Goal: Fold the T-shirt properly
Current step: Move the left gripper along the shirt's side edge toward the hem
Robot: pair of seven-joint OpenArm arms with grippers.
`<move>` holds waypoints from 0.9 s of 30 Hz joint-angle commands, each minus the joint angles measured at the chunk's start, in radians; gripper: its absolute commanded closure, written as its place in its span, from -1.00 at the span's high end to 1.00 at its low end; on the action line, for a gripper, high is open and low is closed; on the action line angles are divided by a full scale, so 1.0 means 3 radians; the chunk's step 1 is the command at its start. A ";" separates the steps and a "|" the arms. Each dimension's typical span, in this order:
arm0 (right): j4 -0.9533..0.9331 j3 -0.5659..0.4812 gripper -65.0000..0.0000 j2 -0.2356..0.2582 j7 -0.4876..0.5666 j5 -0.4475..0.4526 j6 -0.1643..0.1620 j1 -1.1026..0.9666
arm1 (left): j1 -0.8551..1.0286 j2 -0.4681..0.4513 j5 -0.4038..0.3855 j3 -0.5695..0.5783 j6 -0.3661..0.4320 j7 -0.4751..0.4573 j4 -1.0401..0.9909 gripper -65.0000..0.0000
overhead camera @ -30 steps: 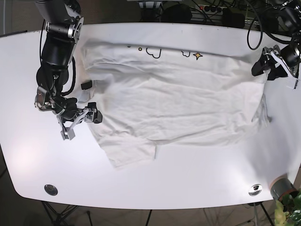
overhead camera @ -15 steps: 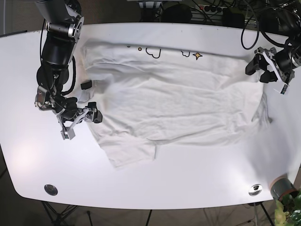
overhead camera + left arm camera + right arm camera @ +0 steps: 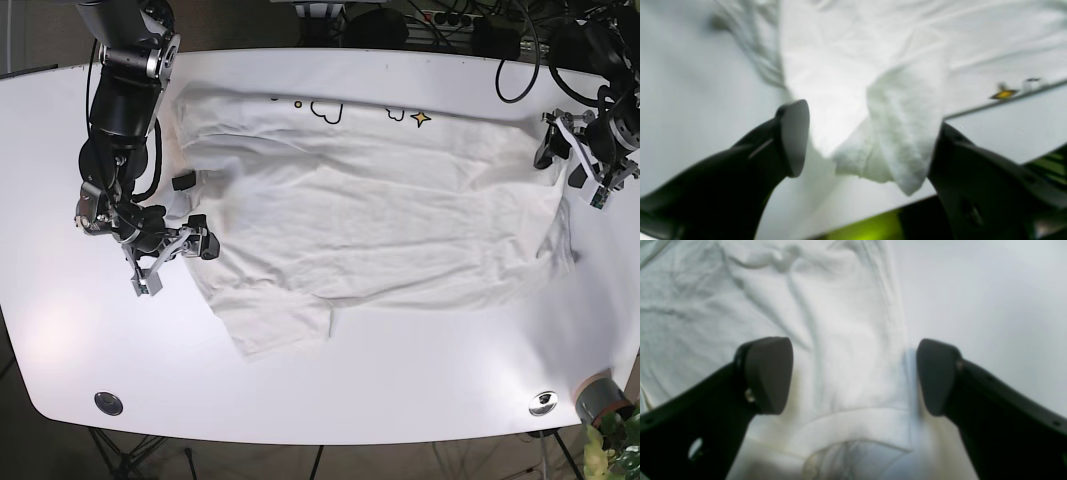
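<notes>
White T-shirt (image 3: 370, 215) lies spread on the white table (image 3: 420, 370), wrinkled, not folded yet. Small printed outlines and a yellow star (image 3: 421, 118) run along its far edge in the base view. 1 sleeve (image 3: 275, 325) sticks out toward the near edge of the table.

My left gripper (image 3: 867, 143) sits at the shirt's edge on the right side of the base view (image 3: 563, 152). Jaws are apart. In the left wrist view a bunched fold of shirt fabric (image 3: 903, 133) hangs between the 2 fingers, touching the right-hand finger (image 3: 973, 173), well clear of the other finger (image 3: 791, 136). Not clamped. The table edge and a blurred green patch show below the fingers.

My right gripper (image 3: 853, 376) is at the opposite shirt edge, on the left side of the base view (image 3: 195, 215). Jaws wide apart, nothing pinched. In the right wrist view both fingertips straddle the shirt's edge: 1 fingertip (image 3: 768, 373) over cloth, the other (image 3: 935, 375) over bare table just beside the hem. A doubled fold of fabric (image 3: 853, 430) lies between them. Cannot tell if the fingertips touch the cloth.

2 round metal fittings (image 3: 108, 403) sit in the table near its front corners.
</notes>
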 commanded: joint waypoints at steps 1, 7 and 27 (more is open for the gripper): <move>0.0052 0.0006 0.70 0.0023 -0.0022 -0.0012 -0.0011 0.0056 | -0.0015 -0.0026 -0.0404 -0.0088 -0.0003 0.0163 -0.0273 0.16; 0.0052 0.0006 0.70 0.0023 -0.0022 -0.0012 -0.0011 0.0056 | 0.0067 0.0133 -0.1360 -0.0139 -0.0003 0.0186 -0.0606 0.16; 0.0047 0.0017 0.70 0.0033 -0.0027 -0.0007 -0.0011 0.0056 | -0.0040 0.0429 -0.1887 -0.0155 -0.0003 0.0186 -0.0386 0.16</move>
